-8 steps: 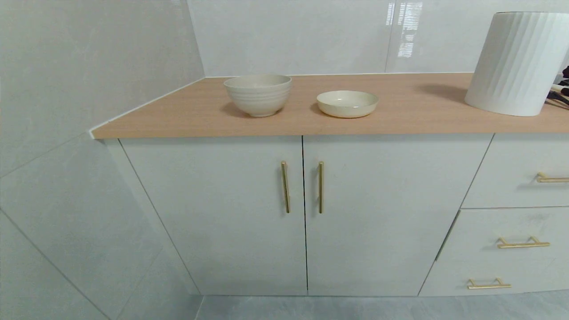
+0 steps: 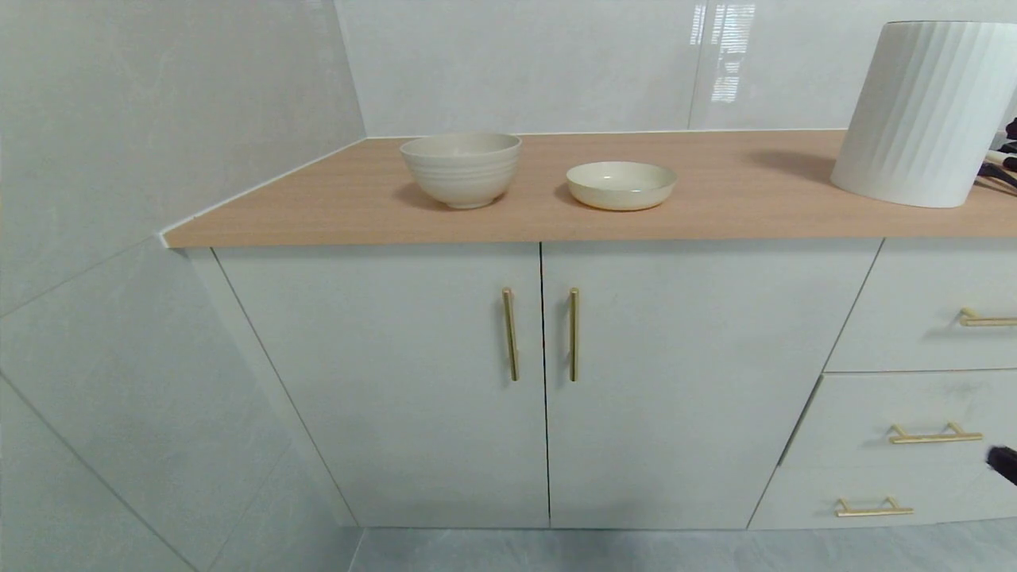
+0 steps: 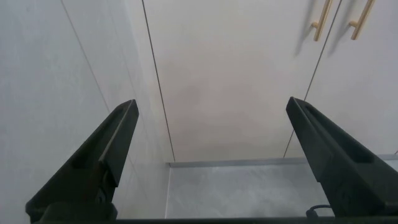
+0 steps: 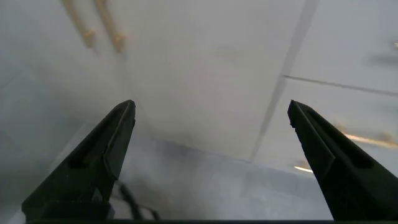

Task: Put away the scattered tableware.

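Both the bowl (image 2: pixel 461 168) and the dish (image 2: pixel 621 184) wait on the surface (image 2: pixel 755 214), so the open, empty left end effector (image 3: pixel 210 107) or right end effector (image 4: pixel 210 107) should probably open a cupboard door (image 2: pixel 381 397) first.

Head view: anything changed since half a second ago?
A dark tip, probably the right arm's, has come in at the right edge beside the lower drawers. The deep bowl, shallow dish, white ribbed container and shut cabinet doors stayed put.

Spread jaws before cabinet doors (image 4: pixel 205 68) (gold handles (image 4: pixel 111 28))
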{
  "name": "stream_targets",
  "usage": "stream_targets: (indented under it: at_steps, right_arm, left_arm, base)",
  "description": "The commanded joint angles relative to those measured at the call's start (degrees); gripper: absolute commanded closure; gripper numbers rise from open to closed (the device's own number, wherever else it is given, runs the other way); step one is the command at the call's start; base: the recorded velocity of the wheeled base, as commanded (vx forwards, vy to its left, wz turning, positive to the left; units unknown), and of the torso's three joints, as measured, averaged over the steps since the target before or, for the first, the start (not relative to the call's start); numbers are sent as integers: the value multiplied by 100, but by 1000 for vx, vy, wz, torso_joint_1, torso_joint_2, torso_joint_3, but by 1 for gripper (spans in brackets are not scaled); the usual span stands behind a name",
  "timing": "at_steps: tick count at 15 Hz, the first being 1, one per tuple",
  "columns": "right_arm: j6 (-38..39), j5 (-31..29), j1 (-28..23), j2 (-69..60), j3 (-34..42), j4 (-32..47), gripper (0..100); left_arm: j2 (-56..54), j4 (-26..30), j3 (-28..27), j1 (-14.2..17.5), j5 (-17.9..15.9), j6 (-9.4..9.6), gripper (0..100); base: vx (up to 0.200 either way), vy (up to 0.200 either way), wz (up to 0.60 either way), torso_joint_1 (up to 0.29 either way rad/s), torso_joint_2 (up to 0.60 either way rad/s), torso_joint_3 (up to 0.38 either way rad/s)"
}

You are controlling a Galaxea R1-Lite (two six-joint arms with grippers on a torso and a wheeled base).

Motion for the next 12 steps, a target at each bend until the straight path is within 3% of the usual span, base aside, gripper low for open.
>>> stream_targets:
  at_steps: [1, 5, 12]
  right_arm:
    - [96, 39, 1287, 2773, -1502, -331, 0]
    - [474, 74, 1859, 4399, -1854, -1562, 0]
    - [1915, 434, 2465, 5700, -2855, -1975, 0]
  left_arm:
    - [0, -1, -2, 0, 0, 1, 0]
    - [0, -1, -2, 0, 0, 1, 0]
    - [0, -1, 7, 0, 0, 1, 0]
  base:
    - [0, 0, 0, 0, 0, 0]
    - [0, 0, 0, 0, 0, 0]
    - [0, 0, 0, 0, 0, 0]
